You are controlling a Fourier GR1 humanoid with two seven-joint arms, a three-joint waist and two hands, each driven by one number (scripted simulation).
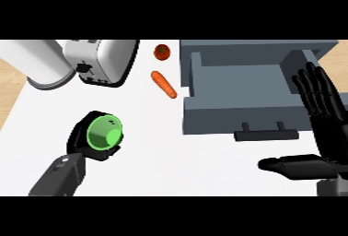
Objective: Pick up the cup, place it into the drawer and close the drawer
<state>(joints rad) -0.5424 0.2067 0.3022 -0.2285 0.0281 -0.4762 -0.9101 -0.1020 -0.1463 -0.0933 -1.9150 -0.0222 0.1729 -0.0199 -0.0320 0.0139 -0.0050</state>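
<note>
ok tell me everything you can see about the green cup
The green cup is a small round cup, bright green with a paler rim, plastic-looking, seen from above so its open mouth faces the view. It looks empty. It sits at the left of the white counter, well apart from the open grey drawer. The left hand curls its black fingers around it, hiding its sides.

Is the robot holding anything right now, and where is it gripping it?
Yes. The left hand holds the green cup, fingers curled round its side wall. The right hand is open by the drawer and holds nothing.
</note>
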